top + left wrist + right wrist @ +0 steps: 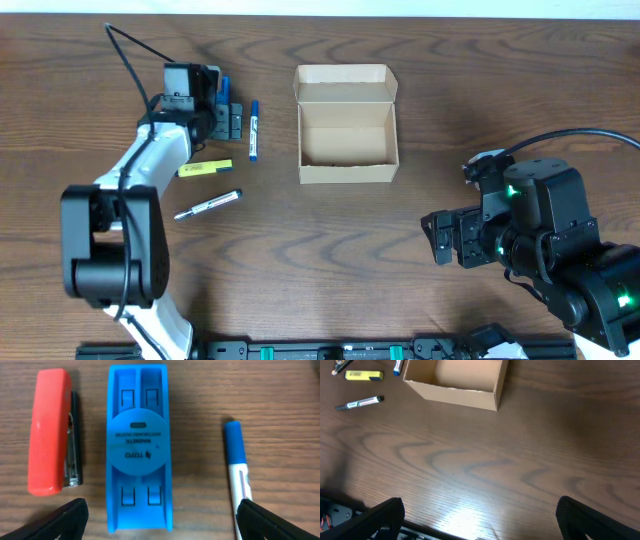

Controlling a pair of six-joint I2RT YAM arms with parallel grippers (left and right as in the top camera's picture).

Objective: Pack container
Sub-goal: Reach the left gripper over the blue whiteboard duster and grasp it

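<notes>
Both arms over the wood-grain table (300, 260), jaws apart on each.
The right gripper (447, 240) is nearest the front edge, fingers spread wide. Mid-table, the tan cardboard container (347, 172) stands open-topped, long axis left-right, lid folded back on the far side. Farthest, the outstretched left gripper (162, 512) gapes over a blue plastic duster (139, 445) between a red stapler (47, 455) and a blue marker (237, 460).

Blue duster (139, 447), round label "MAGNETIC", "TOYO" (upside down), smaller line unclear

Overhead looks straight down; left wrist sits close above a blue duster (138, 450); right wrist, farther back, shares the container (452, 395) with overhead.
</notes>
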